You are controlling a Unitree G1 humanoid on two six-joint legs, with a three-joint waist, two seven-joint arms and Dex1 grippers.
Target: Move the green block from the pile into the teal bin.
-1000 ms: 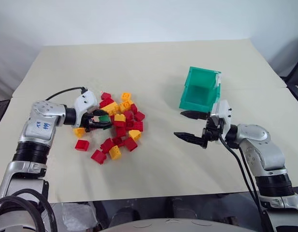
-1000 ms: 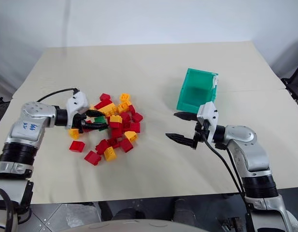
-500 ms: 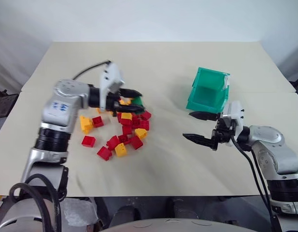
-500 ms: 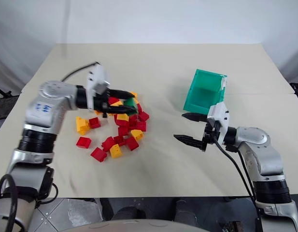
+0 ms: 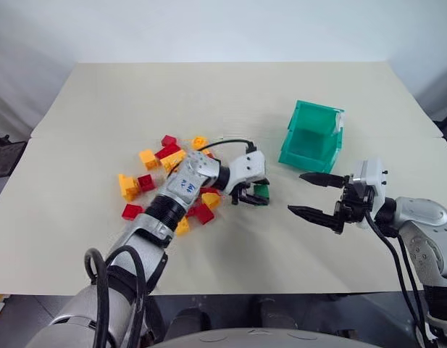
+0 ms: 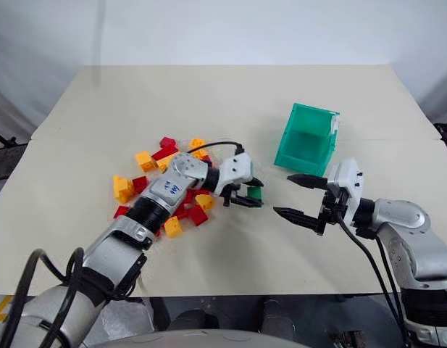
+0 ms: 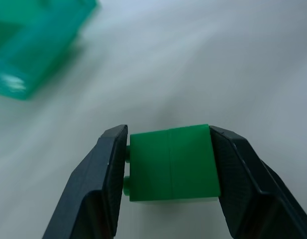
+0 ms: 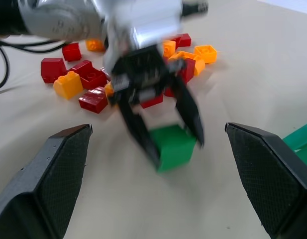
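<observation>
My left gripper (image 5: 256, 193) is shut on the green block (image 5: 261, 191), carried just above the table to the right of the pile (image 5: 165, 174). In the left wrist view the green block (image 7: 172, 169) sits squarely between both fingers. The pile is a loose scatter of red and yellow bricks at mid-left. The teal bin (image 5: 312, 135) stands open-topped farther right and back, with a white tag at its corner. My right gripper (image 5: 315, 194) hangs open in front of the bin, facing the left gripper. The right wrist view shows the left gripper (image 8: 169, 140) with the green block (image 8: 174, 147).
The pale table (image 5: 230, 94) stretches bare behind the pile and the bin. A black cable (image 5: 224, 141) loops over the left forearm. Table edges lie near on the front side.
My left arm has swung to the right, carrying the green block out of the pile toward the bin. The right gripper has drawn back slightly to the right, still open.
</observation>
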